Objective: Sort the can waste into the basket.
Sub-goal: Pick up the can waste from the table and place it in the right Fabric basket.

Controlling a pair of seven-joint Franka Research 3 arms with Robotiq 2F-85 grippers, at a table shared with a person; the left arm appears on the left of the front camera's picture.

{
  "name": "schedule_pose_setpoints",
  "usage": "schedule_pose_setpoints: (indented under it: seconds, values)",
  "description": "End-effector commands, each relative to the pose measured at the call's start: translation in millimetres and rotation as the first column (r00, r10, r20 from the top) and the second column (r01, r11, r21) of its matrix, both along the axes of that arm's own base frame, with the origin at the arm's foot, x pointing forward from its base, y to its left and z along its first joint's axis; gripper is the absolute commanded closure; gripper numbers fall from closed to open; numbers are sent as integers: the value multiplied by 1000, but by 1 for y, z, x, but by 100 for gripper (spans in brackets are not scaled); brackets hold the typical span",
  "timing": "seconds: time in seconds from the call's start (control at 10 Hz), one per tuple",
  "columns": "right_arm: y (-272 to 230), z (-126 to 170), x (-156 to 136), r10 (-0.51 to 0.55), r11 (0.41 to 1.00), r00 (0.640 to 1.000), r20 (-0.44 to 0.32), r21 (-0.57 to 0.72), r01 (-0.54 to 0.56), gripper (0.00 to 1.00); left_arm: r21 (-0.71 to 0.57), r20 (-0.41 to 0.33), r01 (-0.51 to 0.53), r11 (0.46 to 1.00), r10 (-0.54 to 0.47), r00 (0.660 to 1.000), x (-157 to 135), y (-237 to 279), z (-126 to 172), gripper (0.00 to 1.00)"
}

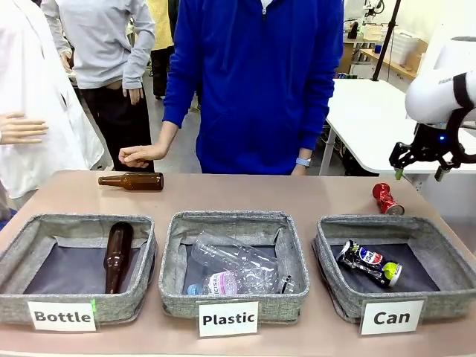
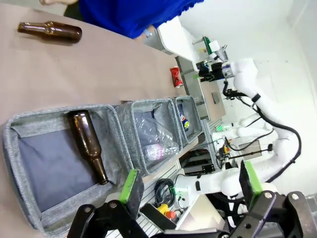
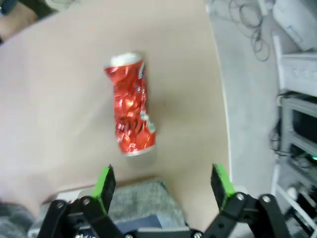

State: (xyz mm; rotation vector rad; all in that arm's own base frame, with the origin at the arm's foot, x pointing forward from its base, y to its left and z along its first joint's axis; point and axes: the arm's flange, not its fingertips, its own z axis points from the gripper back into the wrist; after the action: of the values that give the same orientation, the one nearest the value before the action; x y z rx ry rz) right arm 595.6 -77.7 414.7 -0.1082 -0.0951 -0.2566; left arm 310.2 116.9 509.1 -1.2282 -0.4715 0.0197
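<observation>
A crushed shiny red can (image 1: 387,199) lies on the table just behind the "Can" basket (image 1: 338,249); in the right wrist view the red can (image 3: 131,118) lies below and ahead of the open fingers. My right gripper (image 1: 419,175) hangs open in the air above and to the right of that can, holding nothing. The dark blue-black can (image 1: 370,262) with a green end rests inside the "Can" basket. My left gripper (image 2: 190,183) is open and empty, high and off to the side of the "Bottle" bin; the red can (image 2: 176,77) is small in the distance.
A "Bottle" bin (image 1: 141,256) holds a brown bottle (image 1: 116,255); a "Plastic" bin (image 1: 172,245) holds clear plastic bottles (image 1: 236,269). Another brown bottle (image 1: 132,181) lies at the table's far left, near a person's hand (image 1: 140,155). The table edge runs close right of the red can.
</observation>
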Motion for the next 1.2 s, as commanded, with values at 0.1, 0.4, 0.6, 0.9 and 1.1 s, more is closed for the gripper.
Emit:
schedule_pose_setpoints:
  seconds: [0.1, 0.4, 0.6, 0.9, 1.1]
  values:
    - [-11, -25, 43, 59, 993, 998, 1, 107, -59, 0, -5, 3, 7, 1000, -7, 1000, -3, 2, 1, 0]
    - [-15, -73, 61, 72, 975, 997, -28, 210, -65, 0, -5, 3, 7, 1000, -7, 1000, -3, 2, 1, 0]
    - [-10, -96, 64, 91, 976, 995, -52, 204, -79, 0, -5, 3, 7, 1000, -7, 1000, -3, 2, 1, 0]
    - [-7, -110, 69, 80, 980, 993, -84, 191, -63, 0, -5, 3, 7, 1000, -7, 1000, -3, 2, 1, 0]
    - [-4, -110, 70, 98, 979, 992, -85, 190, -80, 13, -5, 3, 7, 1000, -7, 1000, -3, 2, 1, 0]
